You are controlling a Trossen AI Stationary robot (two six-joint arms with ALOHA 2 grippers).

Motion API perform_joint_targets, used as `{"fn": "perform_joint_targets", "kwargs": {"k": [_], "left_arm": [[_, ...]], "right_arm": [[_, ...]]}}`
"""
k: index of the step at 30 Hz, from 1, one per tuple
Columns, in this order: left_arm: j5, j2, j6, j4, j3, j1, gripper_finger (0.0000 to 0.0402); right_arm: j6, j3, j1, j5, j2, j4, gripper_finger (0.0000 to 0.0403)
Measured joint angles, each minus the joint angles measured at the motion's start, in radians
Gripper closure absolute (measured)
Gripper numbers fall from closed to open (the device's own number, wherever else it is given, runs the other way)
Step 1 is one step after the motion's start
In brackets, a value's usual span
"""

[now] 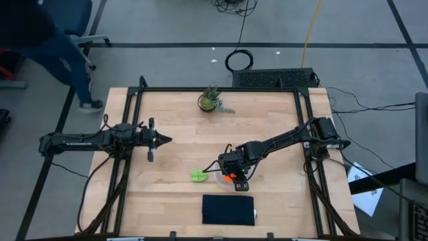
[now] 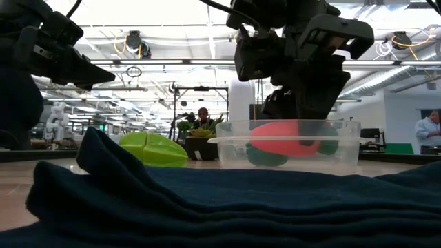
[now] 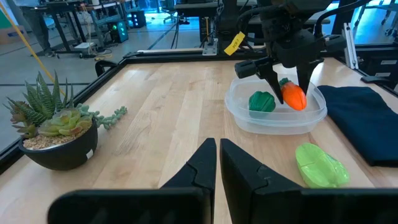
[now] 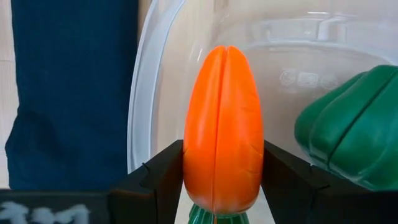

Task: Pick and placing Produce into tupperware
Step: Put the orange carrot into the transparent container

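The right gripper (image 4: 222, 186) hung over the tupperware (image 3: 275, 114), its two fingers (image 4: 155, 177) pinching the carrot (image 4: 222, 127) from either side. The carrot sat squarely between the finger pads, orange body pointing away from the wrist and green tip back between the fingers. In the left wrist view the carrot (image 3: 293, 96) was within the tupperware's rim, just beside the green lump (image 3: 262, 101), which lay on the container floor. I cannot tell whether the carrot touched the floor.

The leafy piece (image 3: 319, 165) lay on the bare bench (image 1: 180, 154) just beside the tupperware, outside it, near the dark cloth (image 1: 228, 209).

The left gripper (image 1: 162, 139) waited above the bench's left side, well apart from the produce, its fingers (image 3: 202, 165) pressed nearly together around nothing. A potted plant (image 1: 210, 100) stood at the far edge.
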Motion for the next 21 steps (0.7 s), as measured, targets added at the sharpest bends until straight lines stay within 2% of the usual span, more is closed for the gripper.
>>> {"fn": "perform_joint_targets", "kwargs": {"k": [21], "left_arm": [[0.000, 0.000, 0.000, 0.000, 0.000, 0.000, 0.0376]], "right_arm": [[0.023, 0.000, 0.000, -0.003, 0.000, 0.000, 0.0217]]}}
